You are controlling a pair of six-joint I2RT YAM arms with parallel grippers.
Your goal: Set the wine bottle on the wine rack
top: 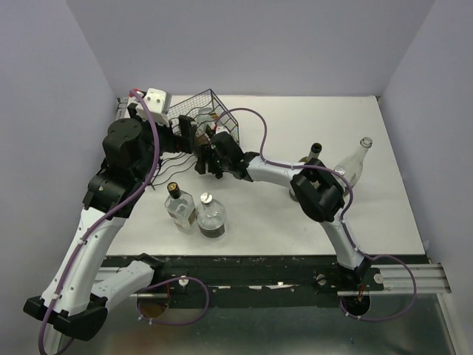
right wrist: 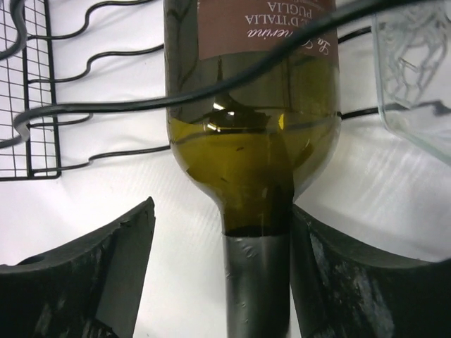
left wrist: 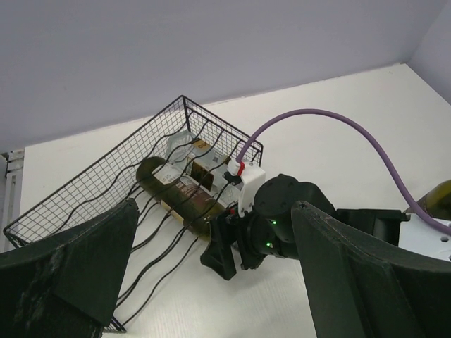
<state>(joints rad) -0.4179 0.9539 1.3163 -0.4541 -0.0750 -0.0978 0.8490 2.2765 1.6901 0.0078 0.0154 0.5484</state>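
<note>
1. One wine bottle [right wrist: 250, 155] lies on its side in the wine rack [left wrist: 91, 183], neck poking out
2. Right gripper [right wrist: 222, 211] straddles that neck, jaws parted, a gap on one side
3. Left gripper [left wrist: 215, 208] spread wide, holding nothing

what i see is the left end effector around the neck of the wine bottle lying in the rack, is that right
Not quite: it is the right end effector around the neck of the wine bottle lying in the wine rack, as the right wrist view shows. The left end effector hangs open, holding nothing.
</note>
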